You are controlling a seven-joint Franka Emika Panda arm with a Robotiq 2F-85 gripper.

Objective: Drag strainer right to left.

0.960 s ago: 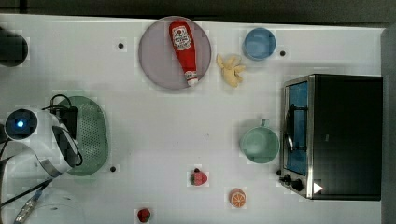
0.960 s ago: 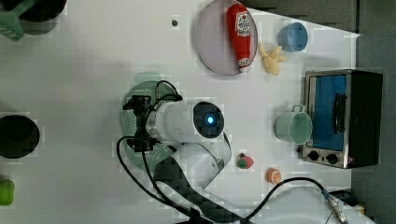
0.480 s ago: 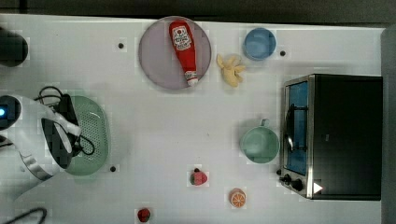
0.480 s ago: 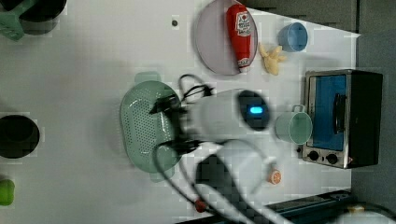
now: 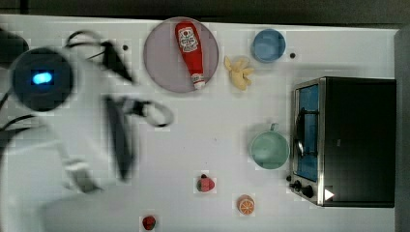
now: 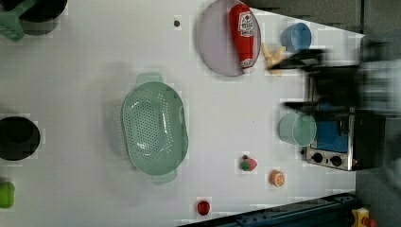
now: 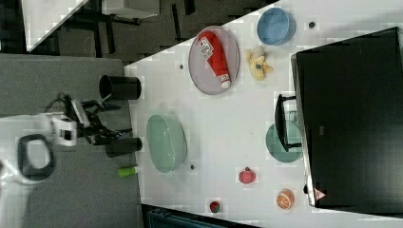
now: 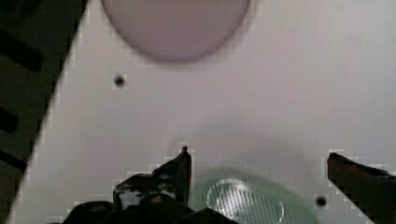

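Observation:
The strainer (image 6: 155,126) is a pale mint-green oval with many small holes, lying flat on the white table (image 6: 85,56) in the left view. It also lies at the table's near-left part in the right view as the strainer (image 7: 166,142). My gripper (image 7: 116,121) hangs open well away from it, off the right view's left side of the table. In the wrist view the gripper (image 8: 257,154) is spread wide with nothing between its fingers (image 8: 182,168), and the strainer (image 8: 247,203) sits far below. In the top view my blurred arm (image 5: 72,125) covers the strainer.
A purple plate (image 6: 213,42) carries a ketchup bottle (image 6: 243,33). Nearby are a blue bowl (image 6: 297,37), a mint mug (image 6: 297,128) and a toaster oven (image 5: 345,140). Small fruit pieces (image 6: 248,164) lie near the front edge. Black cups (image 7: 119,87) stand by the strainer's side.
My arm has lifted off the strainer and swung away, blurred and looming large in the top view. The strainer stays where it was. The fingers remain open.

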